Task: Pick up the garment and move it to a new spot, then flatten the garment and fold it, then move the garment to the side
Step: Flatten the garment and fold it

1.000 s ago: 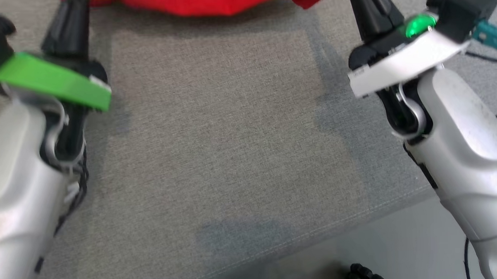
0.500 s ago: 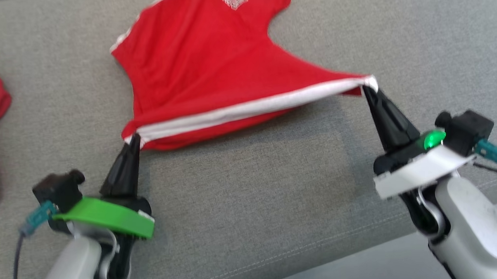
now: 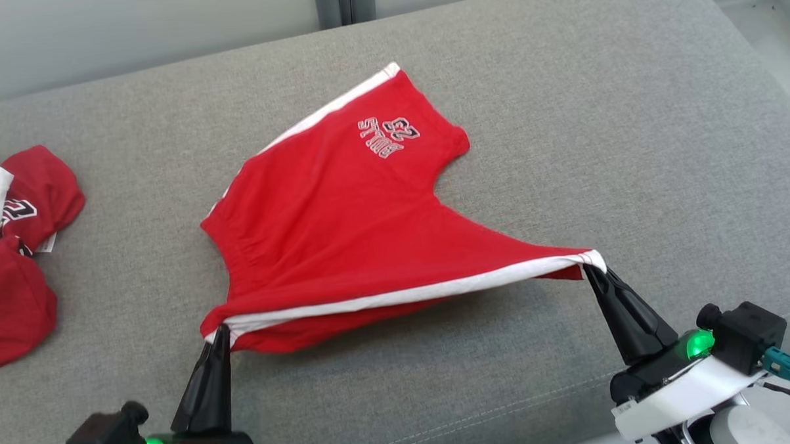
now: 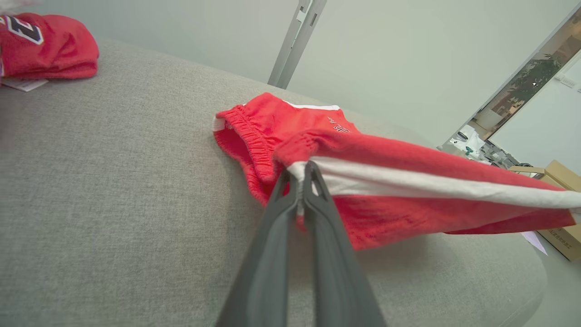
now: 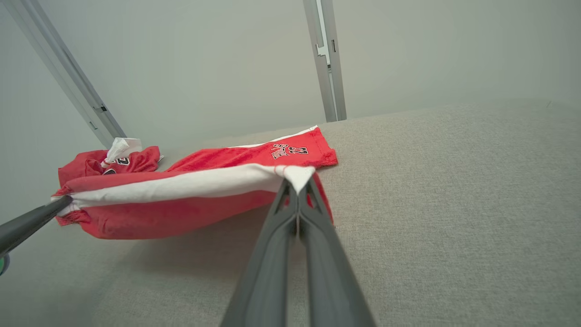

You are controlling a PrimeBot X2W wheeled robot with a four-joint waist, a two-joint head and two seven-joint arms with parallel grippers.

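While both ends of the red shorts (image 3: 343, 230) are pinched, I read this as the flattening step. My left gripper (image 3: 220, 330) is pressed together on the waistband corner, and my right gripper (image 3: 590, 269) is pressed together on the leg hem. The white side stripe (image 3: 404, 294) is drawn taut between them. That near edge hangs just above the grey upholstered cushion (image 3: 629, 141), while the far leg with the lettering rests on it.

Next, I judge, both arms should lower evenly with the tension kept, so the cloth lands without a fold beneath. The bunched waistband seen from the left wrist may need smoothing.

A heap of red clothes (image 3: 15, 261) lies well apart on my left. A cardboard box (image 4: 563, 172) sits beyond the cushion. Neither blocks the way, though the cushion's front edge is near my grippers.
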